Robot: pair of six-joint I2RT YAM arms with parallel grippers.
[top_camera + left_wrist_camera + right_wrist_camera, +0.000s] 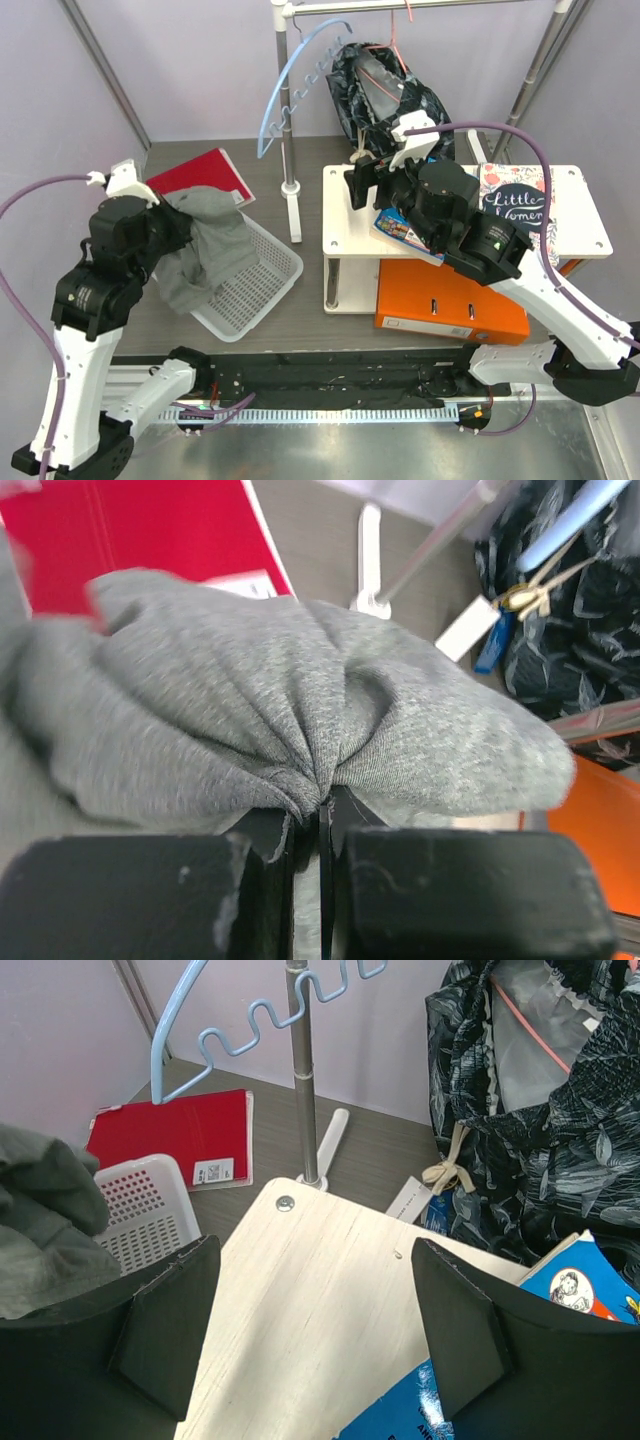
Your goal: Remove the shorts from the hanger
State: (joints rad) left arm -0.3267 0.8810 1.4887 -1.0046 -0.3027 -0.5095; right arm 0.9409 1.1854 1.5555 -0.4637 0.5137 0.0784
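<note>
Your left fingers (150,900) pinch the plain grey fabric garment (300,700); your right fingers (165,1330) stand apart, black grey-marbled shorts (560,1150) at one o'clock.

I see the shorts (385,95) hanging at the far side of the scene, right of centre. They are a short, wide black garment with a grey-white marbled print, bunched into loose folds. They hang on the hanger (394,35), a thin pink-red wire whose slim hook rises to the rail (340,6) overhead. In my right wrist view, one pink arm of the hanger (530,1025) slants down across the open waist of the shorts (560,1160). Cream drawstring cords (445,1172) dangle, knotted, at their lower left edge.
</note>
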